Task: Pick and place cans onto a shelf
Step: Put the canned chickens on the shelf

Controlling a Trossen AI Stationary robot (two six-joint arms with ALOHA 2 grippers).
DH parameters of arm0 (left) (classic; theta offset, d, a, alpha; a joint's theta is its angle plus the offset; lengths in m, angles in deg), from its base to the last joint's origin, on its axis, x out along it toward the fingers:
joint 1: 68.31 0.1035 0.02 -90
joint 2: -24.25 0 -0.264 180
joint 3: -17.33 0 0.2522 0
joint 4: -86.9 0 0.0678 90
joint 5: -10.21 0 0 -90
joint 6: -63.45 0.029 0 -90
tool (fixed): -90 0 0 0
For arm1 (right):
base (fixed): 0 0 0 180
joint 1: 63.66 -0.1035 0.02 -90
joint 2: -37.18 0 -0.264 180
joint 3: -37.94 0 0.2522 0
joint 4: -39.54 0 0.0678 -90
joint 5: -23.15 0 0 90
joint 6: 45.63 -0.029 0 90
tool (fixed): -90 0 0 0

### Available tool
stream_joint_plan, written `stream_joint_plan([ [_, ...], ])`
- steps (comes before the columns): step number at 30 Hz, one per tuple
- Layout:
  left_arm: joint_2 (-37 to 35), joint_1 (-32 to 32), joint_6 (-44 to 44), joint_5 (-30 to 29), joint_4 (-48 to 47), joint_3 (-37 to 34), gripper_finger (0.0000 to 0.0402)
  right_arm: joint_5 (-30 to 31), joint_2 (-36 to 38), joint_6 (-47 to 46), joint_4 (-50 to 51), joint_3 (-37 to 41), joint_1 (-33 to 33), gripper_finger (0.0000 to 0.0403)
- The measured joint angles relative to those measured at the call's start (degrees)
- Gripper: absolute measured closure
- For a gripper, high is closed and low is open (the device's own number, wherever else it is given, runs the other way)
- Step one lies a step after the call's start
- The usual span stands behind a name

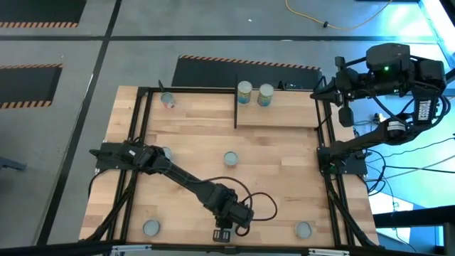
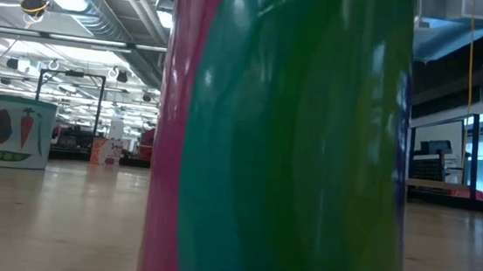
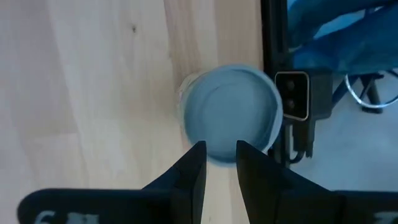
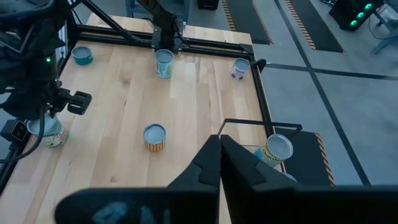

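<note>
A can with a grey top stands upright at the table's near edge, and its pink, green and blue label fills the low view. My left gripper hangs over this can's top, pointing down. A narrow gap shows between its fingertips and nothing is in it. The shelf lies at the table's far side with two cans standing on it. My right gripper is shut, holds nothing, and stays raised over the table's far right corner.
More cans stand on the table: at the middle, near left, near right, far left, and one beside the left arm. A black frame borders the table. The low camera's mount is next to the can.
</note>
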Motion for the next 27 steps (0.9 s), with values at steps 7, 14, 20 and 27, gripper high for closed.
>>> stream_joint_plan([
  [7, -0.1, -1.2, -3.4, -5.5, 2.2, -3.3, 0.0321, 0.0, 0.0, 0.0, 0.0, 0.0, 0.0, 0.0393],
  [14, -0.1, -1.1, -5.6, -4.4, 2.3, -2.4, 0.0321, 0.0, -0.1, -0.3, 0.0, 0.0, 0.0, 0.0393],
  [20, -0.1, -1.1, -5.8, -5.3, -0.1, -0.5, 0.0321, 0.0, -0.1, -0.3, 0.0, 0.0, 0.0, 0.0393],
  [27, -0.1, -1.1, -8.8, -6.1, -3.6, -0.2, 0.0321, 0.0, -0.1, -0.2, 0.0, 0.0, 0.0, 0.0393],
])
